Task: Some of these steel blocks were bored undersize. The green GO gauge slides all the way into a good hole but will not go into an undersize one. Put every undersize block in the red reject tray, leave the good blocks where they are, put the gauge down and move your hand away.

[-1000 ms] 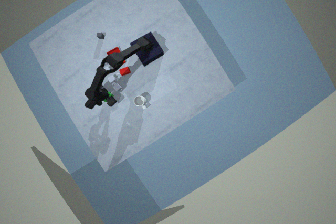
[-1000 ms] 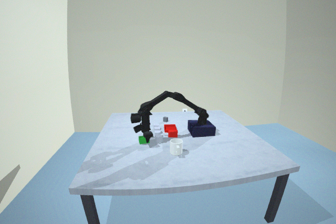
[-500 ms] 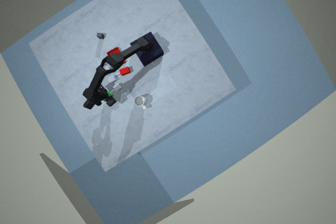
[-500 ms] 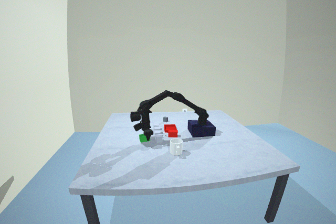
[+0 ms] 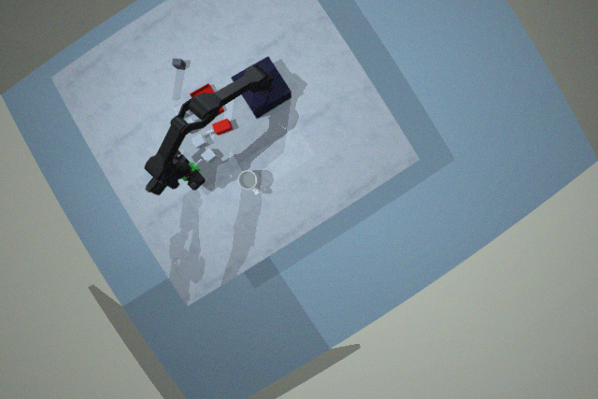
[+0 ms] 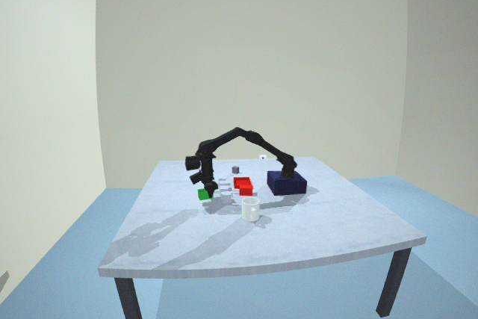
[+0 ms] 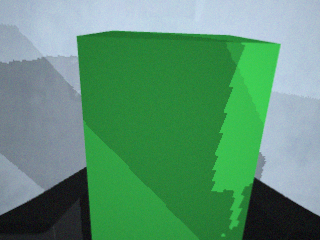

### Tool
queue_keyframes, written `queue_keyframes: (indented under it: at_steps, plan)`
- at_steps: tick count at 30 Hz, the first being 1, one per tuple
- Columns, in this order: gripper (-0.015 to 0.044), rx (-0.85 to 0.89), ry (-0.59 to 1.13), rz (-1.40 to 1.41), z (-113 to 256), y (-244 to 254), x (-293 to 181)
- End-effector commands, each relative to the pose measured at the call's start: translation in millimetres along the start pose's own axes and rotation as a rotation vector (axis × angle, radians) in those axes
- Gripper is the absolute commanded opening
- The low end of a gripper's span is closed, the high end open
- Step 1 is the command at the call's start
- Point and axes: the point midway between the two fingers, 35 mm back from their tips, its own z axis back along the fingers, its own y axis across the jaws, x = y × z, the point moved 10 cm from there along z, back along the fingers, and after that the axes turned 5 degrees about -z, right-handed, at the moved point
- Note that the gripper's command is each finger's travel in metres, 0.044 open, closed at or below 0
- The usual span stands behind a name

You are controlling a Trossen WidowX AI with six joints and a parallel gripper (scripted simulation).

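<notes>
My gripper (image 5: 188,172) (image 6: 210,193) (image 7: 165,167) is shut on the green GO gauge (image 5: 193,166) (image 6: 203,194) (image 7: 160,115). The gauge's green handle fills the wrist view and hides what lies below. Its height over the table and its pin cannot be made out. Pale steel blocks stand beside the gripper: one block (image 5: 208,155) (image 6: 225,195) is nearest, another block (image 5: 200,140) is behind it, and a further block (image 5: 192,119) is partly under the arm. Their bores are too small to see. The red tray (image 5: 200,90) (image 6: 242,181) is partly hidden by the arm in the top view; no block shows in its visible part.
A red piece (image 5: 221,127) (image 6: 246,190) with a pale pin lies between tray and blocks. A white mug (image 5: 248,179) (image 6: 250,209) stands left of the gripper. A dark grey cube (image 5: 178,63) (image 6: 235,169) is farther off. The arm's dark base (image 5: 273,104) (image 6: 287,186) stands beyond the tray.
</notes>
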Motion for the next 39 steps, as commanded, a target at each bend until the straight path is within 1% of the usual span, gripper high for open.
queue_keyframes:
  at_steps: [1,3,11,18,20,23,27,39]
  plan:
    - [0.0,0.0,0.0,0.0,1.2,0.0,-0.1]
    - [0.0,0.0,-0.002,-0.013,3.2,-11.3,1.6]
    - [0.0,0.0,-0.025,-0.157,23.7,-132.8,2.8]
    - [0.0,-0.008,-0.043,-0.295,41.6,-245.6,-24.8]
    - [0.0,-0.011,-0.046,-0.321,44.7,-265.4,-32.9]
    - [0.0,-0.011,-0.046,-0.324,45.0,-267.9,-33.9]
    - [0.0,-0.011,-0.046,-0.324,30.4,-271.0,-32.6]
    - [0.0,-0.011,-0.047,-0.323,18.9,-271.4,-29.4]
